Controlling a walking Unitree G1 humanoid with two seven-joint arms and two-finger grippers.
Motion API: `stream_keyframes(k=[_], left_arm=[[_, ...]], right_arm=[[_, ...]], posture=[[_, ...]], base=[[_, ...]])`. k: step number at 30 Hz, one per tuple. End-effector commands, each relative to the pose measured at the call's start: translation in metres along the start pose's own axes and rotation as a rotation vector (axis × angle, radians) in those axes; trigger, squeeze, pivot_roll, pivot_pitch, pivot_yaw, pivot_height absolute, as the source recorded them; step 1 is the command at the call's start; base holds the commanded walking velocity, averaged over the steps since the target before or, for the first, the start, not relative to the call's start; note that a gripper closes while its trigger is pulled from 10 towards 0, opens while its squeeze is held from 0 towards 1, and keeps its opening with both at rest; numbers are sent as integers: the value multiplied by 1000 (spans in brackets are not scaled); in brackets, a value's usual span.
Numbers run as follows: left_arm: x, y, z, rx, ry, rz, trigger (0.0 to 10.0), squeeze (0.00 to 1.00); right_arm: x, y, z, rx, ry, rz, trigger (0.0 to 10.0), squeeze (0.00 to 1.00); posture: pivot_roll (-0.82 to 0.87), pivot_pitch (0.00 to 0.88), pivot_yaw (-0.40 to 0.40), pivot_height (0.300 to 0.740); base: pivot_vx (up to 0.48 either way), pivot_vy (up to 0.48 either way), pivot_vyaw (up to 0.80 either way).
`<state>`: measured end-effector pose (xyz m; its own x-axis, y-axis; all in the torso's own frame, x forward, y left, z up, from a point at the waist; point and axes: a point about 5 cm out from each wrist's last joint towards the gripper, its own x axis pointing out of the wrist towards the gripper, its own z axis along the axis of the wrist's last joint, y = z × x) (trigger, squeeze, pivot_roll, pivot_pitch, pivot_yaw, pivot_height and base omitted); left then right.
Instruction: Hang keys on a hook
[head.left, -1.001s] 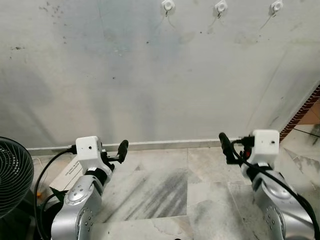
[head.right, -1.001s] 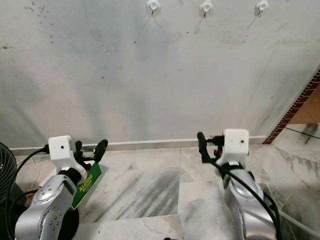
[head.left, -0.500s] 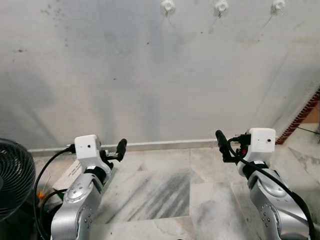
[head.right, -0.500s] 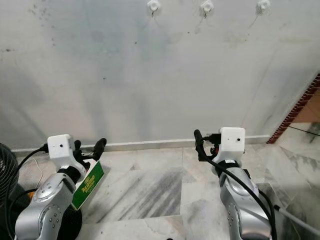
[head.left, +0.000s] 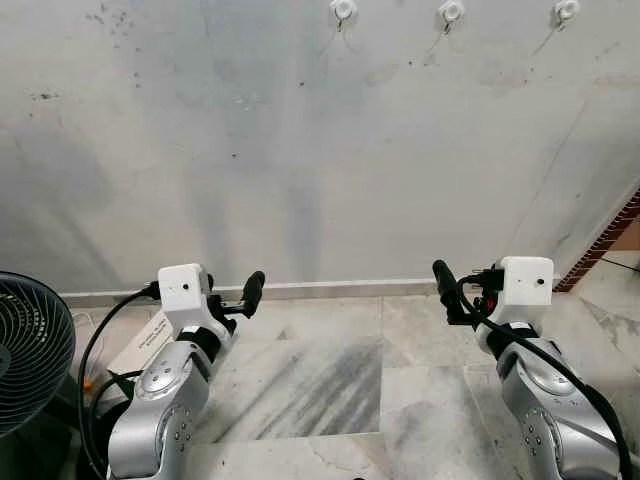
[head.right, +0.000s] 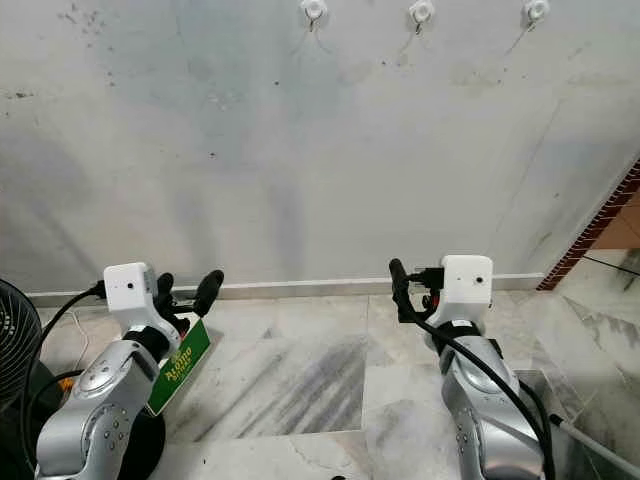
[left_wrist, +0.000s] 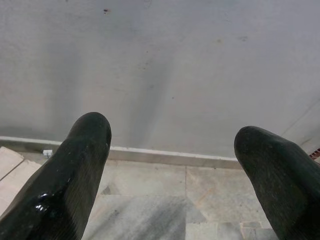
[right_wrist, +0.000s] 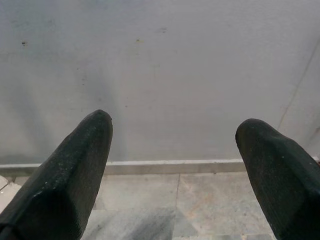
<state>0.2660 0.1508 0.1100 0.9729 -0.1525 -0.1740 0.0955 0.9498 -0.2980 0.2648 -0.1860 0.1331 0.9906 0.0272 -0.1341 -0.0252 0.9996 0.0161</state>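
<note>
Keys cannot be made out anywhere: neither the floor below the hooks nor either tool carries them. Three white hooks sit in a row high on the grey wall, the first hook (head.left: 343, 10) toward the robot's left, the middle hook (head.left: 451, 12) and the third hook (head.left: 567, 10) further toward its right. Well below that row, near the skirting, the left tool (left_wrist: 172, 165) and the right tool (right_wrist: 175, 165) both hang released, fingers spread wide with nothing between them, pointing at the wall. A black fan (head.left: 25, 345) stands low and far out to the left of the hooks, with a green-labelled box (head.right: 180, 362) on the floor just beside the left arm.

My judgement is that the step in hand is locating and picking up the keys. To do it well, the robot should look round for them before raising an arm; grasping by the ring would leave an opening free to slip over a hook.
</note>
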Motion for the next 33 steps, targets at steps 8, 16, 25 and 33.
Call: stream_keyframes(k=[8, 16, 25, 33], left_arm=[[2, -1, 2, 4, -7, -16, 10000, 0], [2, 2, -1, 5, 13, 26, 10000, 0], [4, 2, -3, -3, 22, 37, 10000, 0], [5, 3, -3, -11, 37, 33, 10000, 0]], right_arm=[[1, 3, 4, 6, -20, 10, 10000, 0], [2, 5, 2, 5, -15, 17, 10000, 0], [2, 5, 2, 4, -12, 19, 10000, 0], [2, 5, 2, -1, -11, 21, 10000, 0]], posture=[[-78, 61, 37, 740], [-76, 61, 38, 740], [-77, 64, 36, 740], [-77, 65, 34, 740]], base=[[0, 0, 0], [0, 0, -550], [0, 0, -800], [0, 0, -800]])
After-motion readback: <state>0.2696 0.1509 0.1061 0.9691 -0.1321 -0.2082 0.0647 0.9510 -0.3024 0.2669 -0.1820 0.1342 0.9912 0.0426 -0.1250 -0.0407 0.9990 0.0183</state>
